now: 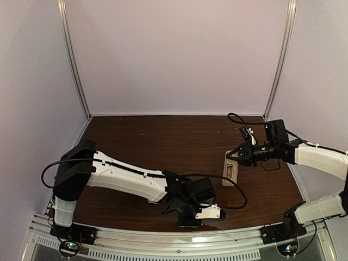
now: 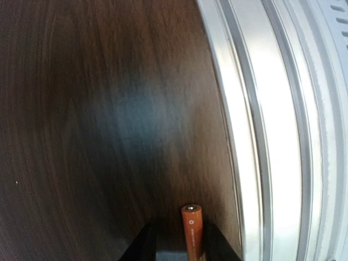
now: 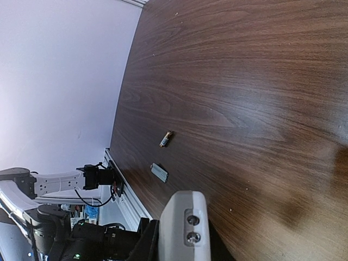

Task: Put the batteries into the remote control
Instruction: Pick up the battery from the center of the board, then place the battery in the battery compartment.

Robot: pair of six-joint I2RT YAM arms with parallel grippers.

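The remote control [image 1: 231, 167] is held pale back up above the right of the table. My right gripper [image 1: 237, 155] is shut on its far end. In the right wrist view the remote's end [image 3: 182, 209] with two metal contacts sits between the jaws of that gripper [image 3: 182, 247]. One copper battery [image 3: 167, 139] lies loose on the wood further off. My left gripper [image 1: 209, 213] is low at the table's front edge. In the left wrist view the gripper [image 2: 179, 239] is open around the other battery [image 2: 191, 223], which rests against the right finger [image 2: 220, 244].
A small flat grey plate [image 3: 159, 172] lies near the loose battery. The metal rail of the table's front edge [image 2: 272, 136] runs right beside the left gripper. Lilac walls close the back and sides.
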